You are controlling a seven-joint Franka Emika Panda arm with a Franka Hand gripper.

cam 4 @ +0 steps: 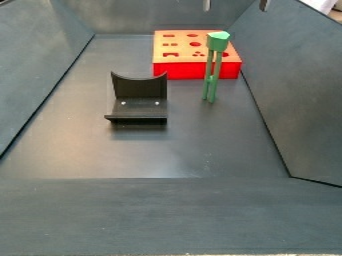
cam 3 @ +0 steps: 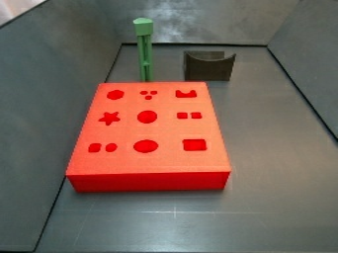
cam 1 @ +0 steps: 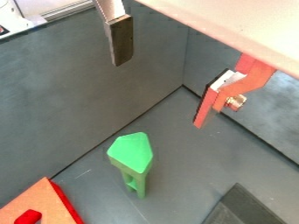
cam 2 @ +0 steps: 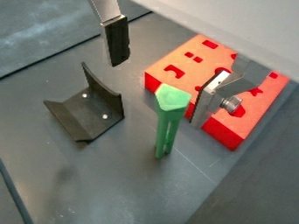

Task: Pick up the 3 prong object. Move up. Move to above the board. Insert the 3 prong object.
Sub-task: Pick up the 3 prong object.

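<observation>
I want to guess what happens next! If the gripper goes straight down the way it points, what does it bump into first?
Probably the green post. In both wrist views the gripper hangs open above it, with the post's cap below the fingers. Depth is unclear, so a finger might graze the cap or the floor.

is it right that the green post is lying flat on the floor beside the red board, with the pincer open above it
Not quite: the green post stands upright, not flat, as a side view shows. The rest holds: it is beside the red board, apart from it, and the pincer hangs open above it, fingers holding nothing.
</observation>
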